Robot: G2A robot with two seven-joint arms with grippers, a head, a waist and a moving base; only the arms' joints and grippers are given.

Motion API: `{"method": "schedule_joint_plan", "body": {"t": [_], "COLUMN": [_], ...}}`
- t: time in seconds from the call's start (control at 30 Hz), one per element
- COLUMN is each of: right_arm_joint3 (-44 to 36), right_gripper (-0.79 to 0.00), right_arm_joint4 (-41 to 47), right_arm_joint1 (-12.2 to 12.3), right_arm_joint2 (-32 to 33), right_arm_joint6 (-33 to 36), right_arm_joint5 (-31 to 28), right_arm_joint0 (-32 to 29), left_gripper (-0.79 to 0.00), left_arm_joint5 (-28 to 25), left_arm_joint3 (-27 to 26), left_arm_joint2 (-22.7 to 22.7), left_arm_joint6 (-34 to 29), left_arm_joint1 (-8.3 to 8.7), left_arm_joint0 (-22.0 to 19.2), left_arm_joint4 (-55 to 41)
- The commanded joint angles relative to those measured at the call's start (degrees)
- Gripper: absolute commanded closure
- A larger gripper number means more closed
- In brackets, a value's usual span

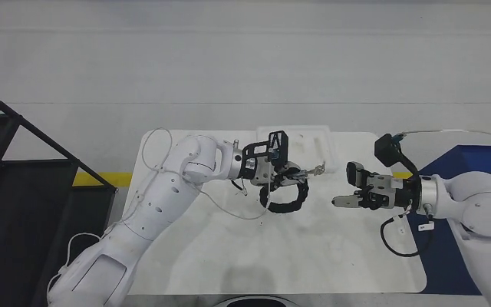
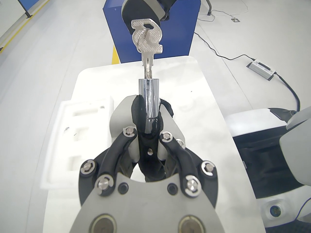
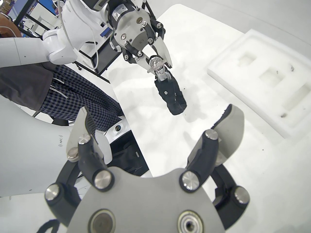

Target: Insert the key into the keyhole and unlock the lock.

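My left gripper (image 1: 288, 175) (image 2: 148, 109) is shut on the chrome cylinder of a cable lock (image 2: 148, 98), held above the white table (image 1: 230, 253). The lock's black cable (image 1: 288, 201) (image 3: 172, 95) hangs in a loop below it. A silver key (image 2: 147, 42) (image 1: 314, 167) sits in the keyhole, with its head sticking out toward the right arm. My right gripper (image 1: 345, 188) (image 3: 158, 120) is open a short way from the key, level with it and apart from it. One of its fingers (image 2: 138, 8) shows just behind the key's head.
A white foam tray (image 1: 303, 142) (image 3: 264, 78) with square pockets lies at the table's far edge, behind the left gripper. A blue cabinet (image 2: 150, 25) stands off the table's right end. A silver-grey power brick and black cable (image 2: 261, 69) lie on the floor.
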Motion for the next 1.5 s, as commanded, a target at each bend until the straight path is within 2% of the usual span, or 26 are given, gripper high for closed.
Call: {"method": "schedule_joint_plan", "body": {"t": [0.0, 0.1, 0.17, 0.23, 0.4, 0.57, 0.83, 0.87, 0.93, 1.0, 1.07, 1.17, 1.27, 1.37, 1.47], "right_arm_joint3": [0.0, 0.0, -0.9, -0.9, -1.8, -1.0, -2.9, -3.8, -5.7, -6.9, -8.0, -9.6, -10.6, -11.3, -11.5], "right_gripper": [-0.785, -0.785, -0.785, -0.785, -0.785, -0.785, -0.785, -0.739, -0.739, -0.696, -0.6, -0.526, -0.493, -0.391, -0.369], "right_arm_joint4": [0.0, 0.0, -4.1, -7.1, -22.7, -27.9, -35.3, -36.5, -38.0, -39.4, -41.7, -46.6, -50.8, -54.4, -57.5], "right_arm_joint1": [0.0, 0.0, 0.0, 0.0, 0.0, -0.2, -0.1, -0.1, -0.1, -0.1, -0.1, -0.2, -0.2, -0.4, -0.4], "right_arm_joint2": [0.0, 0.0, 0.2, 0.1, -0.8, -2.6, -3.9, -3.9, -3.6, -3.0, -2.4, -2.1, -2.5, -2.7, -3.1], "right_arm_joint6": [0.0, 0.0, -1.9, -4.1, -8.7, -14.7, -19.8, -20.4, -22.1, -23.5, -25.4, -27.7, -30.0, -32.5, -34.9], "right_arm_joint5": [0.0, 0.0, -1.7, -6.5, -16.3, -23.4, -28.1, -27.9, -27.7, -27.5, -27.1, -26.1, -25.7, -24.9, -24.2], "right_arm_joint0": [0.0, 0.0, -0.1, -0.2, -0.3, -0.1, 0.0, -0.2, -1.0, -1.6, -2.3, -3.3, -4.0, -4.6, -5.0], "left_gripper": [0.0, 0.0, 0.0, 0.0, 0.0, 0.0, 0.0, 0.0, 0.0, 0.0, 0.0, 0.0, 0.0, 0.0, 0.0], "left_arm_joint5": [0.0, 0.0, -0.3, -0.7, -1.4, -1.4, -1.4, -1.4, -1.4, -1.4, -1.4, -1.4, -1.4, -1.4, -1.4], "left_arm_joint3": [-0.3, 0.2, 0.5, 1.1, 2.1, 2.5, 3.0, 3.0, 3.1, 3.0, 3.0, 3.0, 3.0, 3.0, 3.0], "left_arm_joint2": [0.3, 0.9, 1.6, 2.2, 4.1, 5.3, 6.6, 6.7, 6.7, 6.9, 7.0, 7.2, 7.4, 7.6, 7.7], "left_arm_joint6": [-0.1, 0.1, -0.2, -0.8, -2.8, -3.5, -4.9, -5.0, -4.9, -4.9, -4.9, -4.8, -4.6, -4.5, -4.4], "left_arm_joint1": [0.09, 0.11, 0.07, 0.04, -0.06, 0.03, 0.39, 0.45, 0.59, 0.71, 0.85, 1.05, 1.24, 1.41, 1.56], "left_arm_joint0": [0.2, 0.2, -0.1, -0.6, -2.2, -3.3, -4.3, -4.4, -4.4, -4.5, -4.6, -4.7, -4.9, -5.0, -5.1], "left_arm_joint4": [1.2, 2.0, 2.0, 1.6, -0.2, -2.8, -5.0, -5.2, -5.8, -6.1, -6.4, -6.9, -7.3, -7.4, -7.5]}}
